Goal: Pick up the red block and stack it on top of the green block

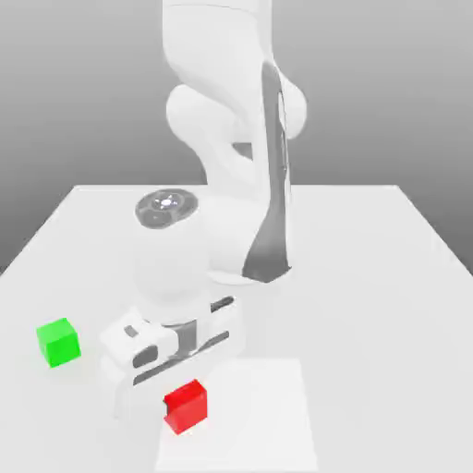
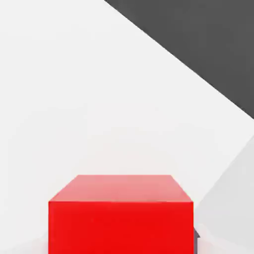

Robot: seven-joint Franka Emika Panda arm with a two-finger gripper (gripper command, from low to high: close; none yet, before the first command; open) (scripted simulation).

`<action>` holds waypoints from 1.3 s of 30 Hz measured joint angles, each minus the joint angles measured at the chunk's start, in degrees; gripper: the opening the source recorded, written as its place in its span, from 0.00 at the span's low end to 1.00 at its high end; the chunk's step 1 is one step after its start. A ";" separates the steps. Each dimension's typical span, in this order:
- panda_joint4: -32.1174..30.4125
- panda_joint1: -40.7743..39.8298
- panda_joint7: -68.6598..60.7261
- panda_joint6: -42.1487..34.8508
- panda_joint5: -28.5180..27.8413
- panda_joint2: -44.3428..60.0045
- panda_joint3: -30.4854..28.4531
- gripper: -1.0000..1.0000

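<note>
Arm down at the front of the table, fingers pinching the red block.

Gripper (image 1: pixel 175 406) sits low near the table's (image 1: pixel 369 277) front edge, closed on the red block (image 1: pixel 187 405); block looks at or just above the surface, can't tell which. Green block (image 1: pixel 59 341) rests on the table well apart, toward the exterior view's left edge, untouched. Hand view: red block (image 2: pixel 120 214) up close, top face and one side visible, white tabletop (image 2: pixel 74 99) behind it.
</note>
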 joint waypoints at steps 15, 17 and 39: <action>-3.48 -9.98 29.02 -11.05 -8.82 -14.86 -9.97 0.00; -3.86 -12.24 34.18 -11.57 -9.53 -15.81 -11.31 0.00; -4.98 -25.78 49.63 -3.04 -0.39 -7.81 -10.90 1.00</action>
